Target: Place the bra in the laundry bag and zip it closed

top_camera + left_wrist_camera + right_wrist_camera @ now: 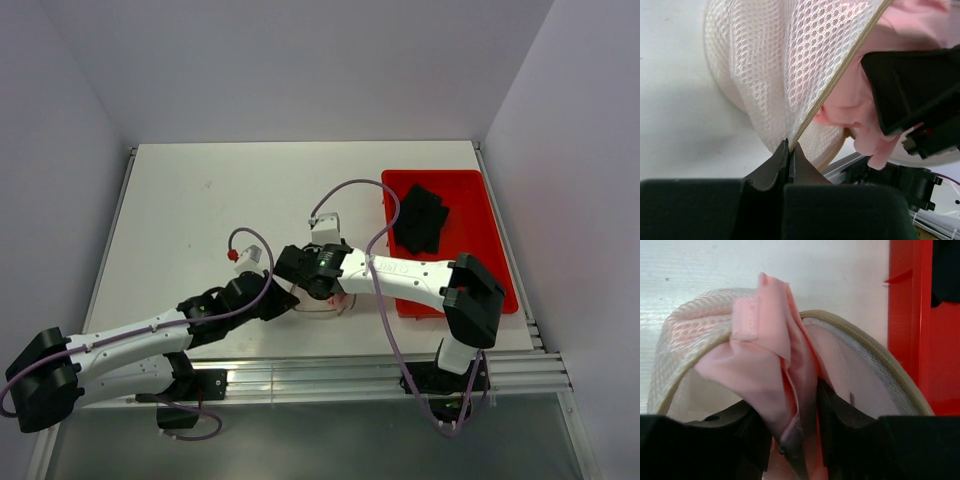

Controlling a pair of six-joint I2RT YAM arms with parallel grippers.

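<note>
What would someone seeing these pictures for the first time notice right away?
The pale pink bra, loose between the right end effector's opening fingers, sits partly inside the white mesh laundry bag near the front of the table. The left end effector clamps the bag's open zipper edge. At the right, a bright red bin holds a black garment.

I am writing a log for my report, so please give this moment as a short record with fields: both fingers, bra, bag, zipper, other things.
left fingers: shut on the rim of the laundry bag, pinching the mesh
right fingers: opening around the bra, at the bag's mouth
bra: pink, partly inside the bag, one fold sticking out
zipper: open
red bin: at the table's right side, holds a black garment
stage: bra not fully in; bag not yet zipped
</note>
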